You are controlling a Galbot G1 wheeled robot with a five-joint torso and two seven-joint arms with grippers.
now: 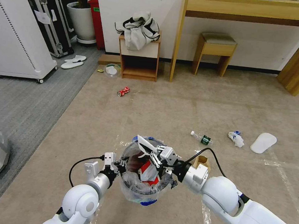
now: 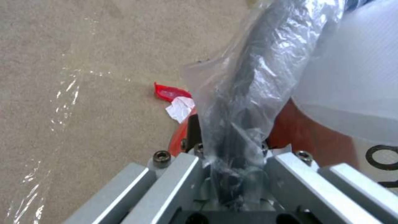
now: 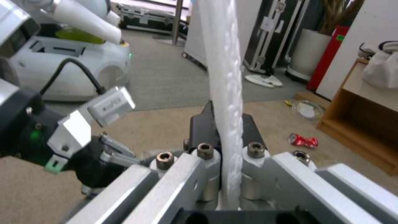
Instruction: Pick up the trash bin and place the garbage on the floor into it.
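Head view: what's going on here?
The left gripper is clamped on the rim of the trash bin, holding it up. The right gripper pinches a flat white slipper over the opening. A crushed red can, bottle, tissue and another slipper lie on the floor.

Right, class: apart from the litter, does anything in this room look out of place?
Yes. A grey-white jacket lies crumpled on the small wooden shelf instead of hanging, and two white slippers sit askew on the grey carpet beside the white cabinet.
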